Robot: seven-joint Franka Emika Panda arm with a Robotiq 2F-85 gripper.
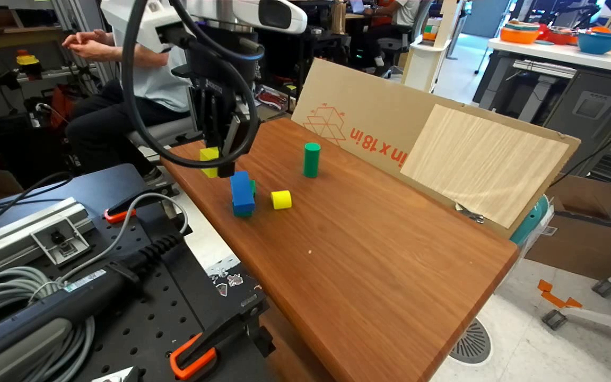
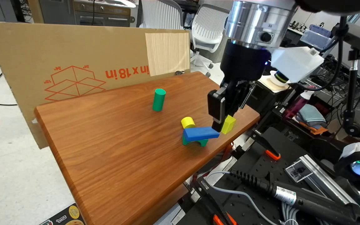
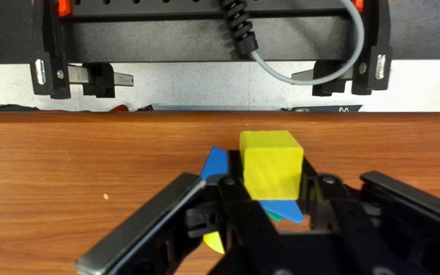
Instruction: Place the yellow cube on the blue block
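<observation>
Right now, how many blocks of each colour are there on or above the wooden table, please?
Yellow: 2 (yellow cube between the fingers, yellow cylinder)
Blue: 1 (blue block)
Green: 2 (upright green cylinder, green arch)
Total: 5

The table (image 2: 123, 140) carries cylinders (image 2: 159, 100) (image 2: 188, 122) (green, yellow) and an arch (image 2: 203, 142).

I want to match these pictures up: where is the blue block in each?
In an exterior view: blue block, left of centre, mid-height.
In an exterior view: blue block, slightly right of and below centre.
Wrist view: blue block, just below centre, partly hidden by yellow cube and claw.
Shared landmark: the yellow cube, visible in all three.
</observation>
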